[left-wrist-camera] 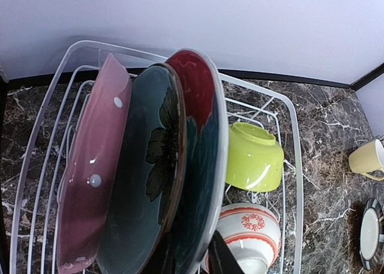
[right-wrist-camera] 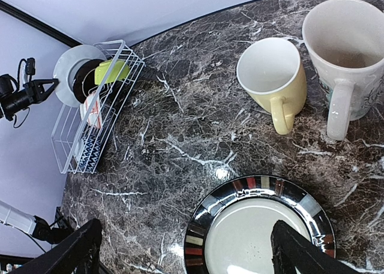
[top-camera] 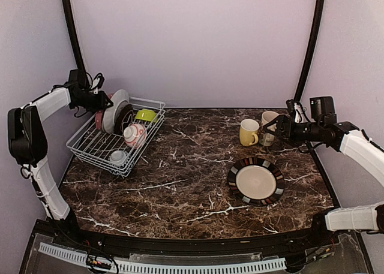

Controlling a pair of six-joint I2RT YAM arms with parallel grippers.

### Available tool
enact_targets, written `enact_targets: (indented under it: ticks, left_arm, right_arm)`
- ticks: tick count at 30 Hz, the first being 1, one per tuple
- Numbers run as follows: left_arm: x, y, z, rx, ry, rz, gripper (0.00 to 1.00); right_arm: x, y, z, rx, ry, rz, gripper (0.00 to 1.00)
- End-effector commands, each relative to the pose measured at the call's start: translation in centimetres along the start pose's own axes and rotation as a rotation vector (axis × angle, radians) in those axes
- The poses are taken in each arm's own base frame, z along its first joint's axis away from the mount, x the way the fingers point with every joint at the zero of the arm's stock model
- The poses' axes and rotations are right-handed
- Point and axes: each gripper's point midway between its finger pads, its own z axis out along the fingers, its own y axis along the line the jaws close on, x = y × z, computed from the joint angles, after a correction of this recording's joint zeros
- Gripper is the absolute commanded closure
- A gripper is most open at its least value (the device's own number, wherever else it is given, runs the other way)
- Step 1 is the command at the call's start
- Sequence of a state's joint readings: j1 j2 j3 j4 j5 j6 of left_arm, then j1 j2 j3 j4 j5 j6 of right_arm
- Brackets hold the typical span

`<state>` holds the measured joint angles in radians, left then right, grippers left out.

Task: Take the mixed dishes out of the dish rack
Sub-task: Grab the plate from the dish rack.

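Note:
The white wire dish rack [top-camera: 90,147] stands at the far left and holds upright plates, a lime-green bowl [top-camera: 146,114], a red-and-white bowl [top-camera: 134,134] and a small bowl [top-camera: 118,157]. In the left wrist view a pink plate [left-wrist-camera: 90,172], a dark floral plate [left-wrist-camera: 144,178] and a red floral plate [left-wrist-camera: 201,160] stand side by side. My left gripper [top-camera: 102,102] sits narrowly closed over the red floral plate's rim; one finger [left-wrist-camera: 221,256] touches its back, the other is hidden. My right gripper [right-wrist-camera: 186,250] is open and empty above the black-rimmed plate [right-wrist-camera: 258,232].
A yellow mug [top-camera: 248,132] and a cream patterned mug [top-camera: 269,119] stand upright at the back right of the marble table, with the black-rimmed plate [top-camera: 256,181] in front of them. Lilac walls close in the back and sides.

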<state>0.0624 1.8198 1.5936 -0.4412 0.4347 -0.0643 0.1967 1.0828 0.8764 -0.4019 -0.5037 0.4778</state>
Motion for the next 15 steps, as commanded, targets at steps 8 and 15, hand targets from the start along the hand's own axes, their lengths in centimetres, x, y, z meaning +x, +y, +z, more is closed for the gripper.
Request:
enact_targets:
  ticks: [8,15]
  left_arm:
    - [2.23,-0.55,2.82,0.072,0.085,-0.001,0.76]
    - [1.77,-0.34,2.39,0.042,0.076,0.015,0.85]
  right_arm:
    - [0.14,-0.01,0.46,-0.014,-0.006,-0.005,0.05]
    - [0.05,0.13,0.41,-0.019,-0.009,-0.004,0.05]
